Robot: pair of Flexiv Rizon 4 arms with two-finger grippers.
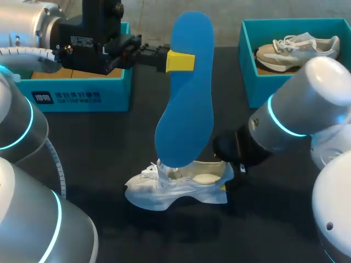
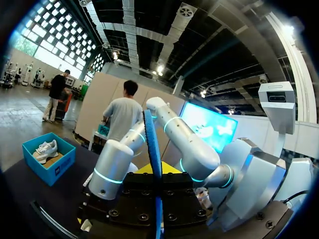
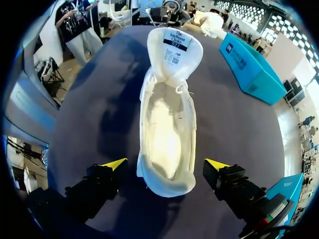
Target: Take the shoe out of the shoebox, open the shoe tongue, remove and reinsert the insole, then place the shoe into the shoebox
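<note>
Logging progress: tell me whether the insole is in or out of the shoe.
Out. The left gripper holds the blue insole upright over the white shoe, whose inside lies bare.

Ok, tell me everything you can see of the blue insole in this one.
The blue foot-shaped insole is flat, thin and plain, foam by its look. It stands nearly upright over the dark table, slightly tilted. The left gripper is shut on its upper part from the side. Its lower end hangs well above the open white shoe.
</note>
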